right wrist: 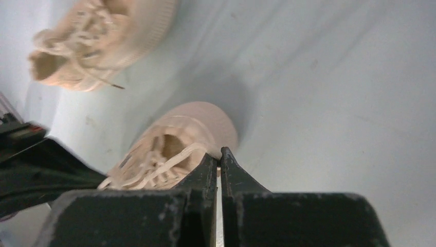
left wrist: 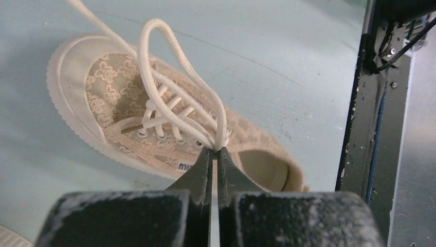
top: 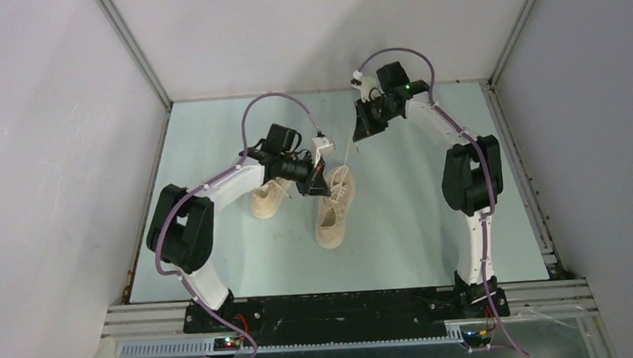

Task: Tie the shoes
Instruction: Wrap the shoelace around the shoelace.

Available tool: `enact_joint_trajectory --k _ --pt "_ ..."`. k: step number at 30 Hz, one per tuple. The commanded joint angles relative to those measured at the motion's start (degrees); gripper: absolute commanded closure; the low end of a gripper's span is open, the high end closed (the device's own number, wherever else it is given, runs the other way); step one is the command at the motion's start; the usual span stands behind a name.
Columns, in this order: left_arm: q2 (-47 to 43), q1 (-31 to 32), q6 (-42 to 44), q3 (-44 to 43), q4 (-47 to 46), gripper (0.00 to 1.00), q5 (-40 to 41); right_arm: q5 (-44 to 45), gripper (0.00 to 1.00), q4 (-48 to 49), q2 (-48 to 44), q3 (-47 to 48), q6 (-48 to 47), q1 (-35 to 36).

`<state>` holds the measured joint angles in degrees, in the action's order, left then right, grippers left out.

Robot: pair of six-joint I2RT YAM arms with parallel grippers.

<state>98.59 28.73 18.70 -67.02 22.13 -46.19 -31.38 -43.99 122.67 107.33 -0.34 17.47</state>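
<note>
The shoes (top: 335, 207) lie side by side mid-table (top: 416, 231), and both arms work one of them from opposite sides, seemingly to draw a knot. The left gripper (top: 323, 193) sits low by its eyelets, fingers together on a lace loop (left wrist: 221, 126), while the right gripper (top: 359, 138), raised and farther back, has its fingers pinched on the other lace (right wrist: 180, 157). Only the top view shows that spread and the second shoe (top: 266, 200) half under the left arm; the wrist views show the pinches close up.
</note>
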Motion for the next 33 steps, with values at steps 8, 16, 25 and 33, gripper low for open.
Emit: enact_joint_trajectory --k 8,16,25,33 --pt "1.53 -0.96 -1.13 -1.46 -1.55 1.00 -10.99 -7.18 1.00 -0.92 -15.32 -4.16 -5.57 9.07" --pt "3.82 -1.33 -10.51 0.45 -7.61 1.00 -11.36 -10.49 1.00 -0.94 -23.32 -14.55 -7.02 11.76" --pt "4.04 -2.45 -13.46 0.69 -8.14 1.00 -9.92 -11.47 1.00 0.38 -31.23 -26.10 -8.76 16.35" --pt "-2.62 -2.63 -7.54 2.55 -3.95 1.00 4.71 -9.68 1.00 1.07 -33.39 -27.04 -8.87 16.19"
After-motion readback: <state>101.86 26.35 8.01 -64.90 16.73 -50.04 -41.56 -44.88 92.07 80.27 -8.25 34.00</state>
